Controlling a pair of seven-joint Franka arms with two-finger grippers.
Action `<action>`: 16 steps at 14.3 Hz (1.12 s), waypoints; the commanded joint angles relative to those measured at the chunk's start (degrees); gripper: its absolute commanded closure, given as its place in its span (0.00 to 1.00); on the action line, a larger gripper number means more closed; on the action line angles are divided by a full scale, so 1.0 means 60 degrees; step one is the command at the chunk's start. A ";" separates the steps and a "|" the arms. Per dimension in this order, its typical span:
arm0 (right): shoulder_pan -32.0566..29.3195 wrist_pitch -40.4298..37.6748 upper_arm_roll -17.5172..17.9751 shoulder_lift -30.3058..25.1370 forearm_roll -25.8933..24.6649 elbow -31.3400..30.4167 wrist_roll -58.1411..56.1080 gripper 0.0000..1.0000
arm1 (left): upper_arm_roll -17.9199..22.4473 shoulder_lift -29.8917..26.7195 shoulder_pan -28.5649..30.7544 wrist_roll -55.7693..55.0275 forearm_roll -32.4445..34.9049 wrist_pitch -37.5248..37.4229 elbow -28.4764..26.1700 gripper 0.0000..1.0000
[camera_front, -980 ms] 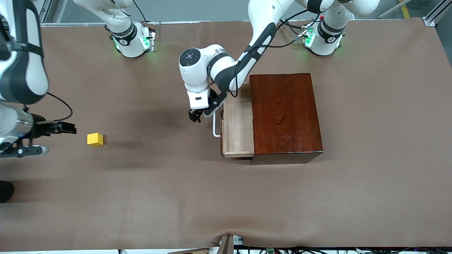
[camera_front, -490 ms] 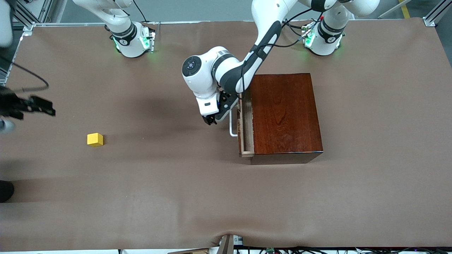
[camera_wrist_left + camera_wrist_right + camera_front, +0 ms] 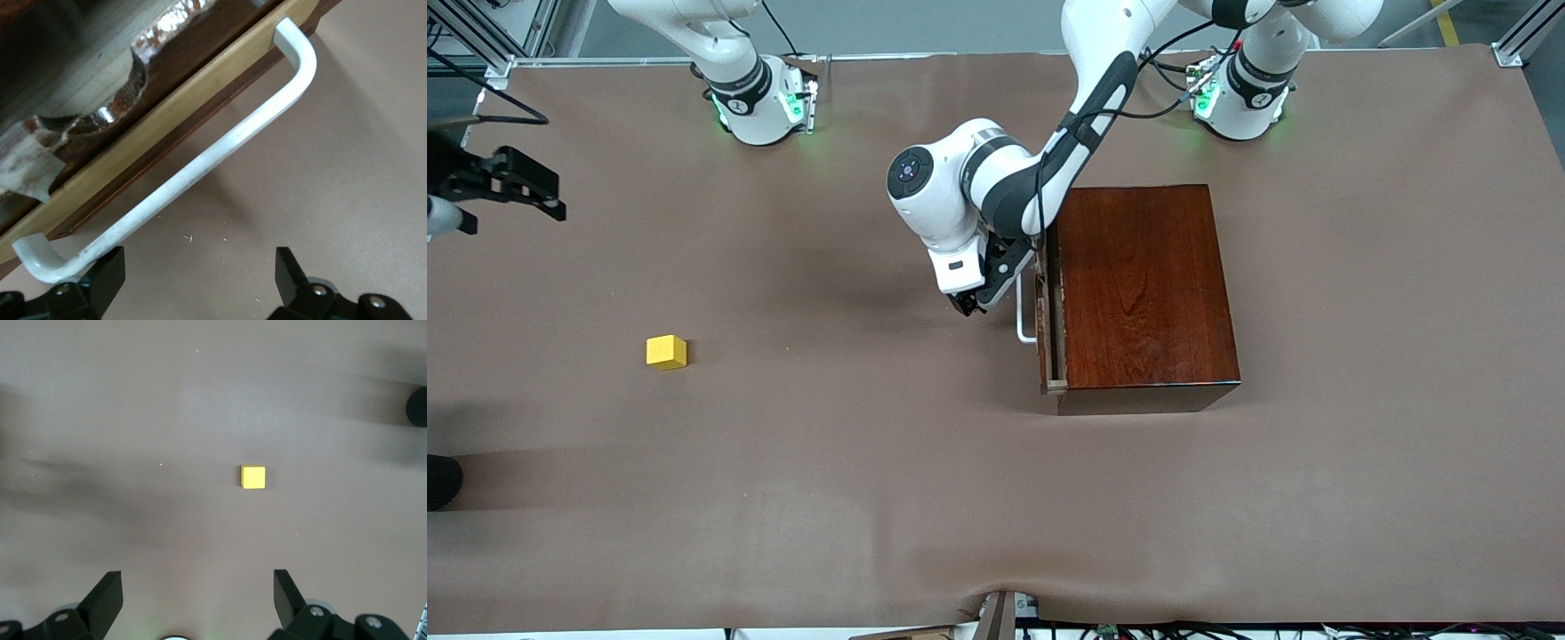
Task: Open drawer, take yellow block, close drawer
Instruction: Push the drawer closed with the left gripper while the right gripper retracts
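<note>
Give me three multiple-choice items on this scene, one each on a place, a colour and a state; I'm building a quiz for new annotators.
1. Where does the yellow block lie?
A. inside the drawer
B. on the bare table, toward the right arm's end
C. on top of the wooden box

2. What colour is the drawer's handle?
A. white
B. black
C. yellow

3. How does the drawer stand?
A. pulled fully out
B. removed from the box
C. almost shut

Answers:
1 B, the block sits alone on the table, apart from the wooden box.
2 A, the U-shaped bar shows white.
3 C, only a thin strip of pale wood shows, with the left end effector, open, beside the handle.
</note>
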 commanded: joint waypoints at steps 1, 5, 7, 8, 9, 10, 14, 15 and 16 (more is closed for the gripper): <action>-0.0049 0.0203 -0.0054 -0.0133 -0.0059 -0.0230 0.0055 0.00 | 0.0080 -0.0071 0.0017 0.0127 0.0245 -0.0716 -0.0315 0.00; -0.0254 -0.0075 -0.0128 -0.0031 -0.0190 0.0370 -0.0048 0.00 | 0.0080 -0.0071 0.0061 0.0112 0.0230 -0.1171 -0.0315 0.00; -0.0329 -0.0367 -0.0099 -0.0117 -0.0131 0.0269 -0.0048 0.00 | 0.0080 -0.0056 0.0135 0.0097 0.0230 -0.1172 -0.0330 0.00; -0.0357 -0.0325 -0.0084 -0.0162 -0.0073 0.0153 -0.0048 0.00 | 0.0080 -0.0056 0.0149 0.0112 0.0201 -0.1172 -0.0330 0.00; -0.0386 -0.0150 -0.0084 -0.0220 -0.0043 0.0064 -0.0048 0.00 | 0.0080 -0.0056 0.0149 0.0112 0.0172 -0.1172 -0.0315 0.00; -0.0401 -0.0004 -0.0084 -0.0308 -0.0043 -0.0067 -0.0063 0.00 | 0.0080 -0.0041 0.0164 0.0097 0.0157 -0.1172 -0.0315 0.00; -0.0386 0.0158 -0.0084 -0.0498 -0.0043 -0.0360 -0.0063 0.00 | 0.0080 -0.0041 0.0252 0.0083 0.0113 -0.1172 -0.0315 0.00; -0.0387 0.0319 -0.0084 -0.0615 -0.0043 -0.0564 -0.0063 0.00 | 0.0080 -0.0041 0.0252 0.0112 0.0099 -0.1172 -0.0315 0.00; -0.0387 0.0494 -0.0084 -0.0834 -0.0043 -0.0856 -0.0063 0.00 | 0.0065 -0.0056 0.0252 0.0112 0.0070 -0.1128 -0.0286 0.00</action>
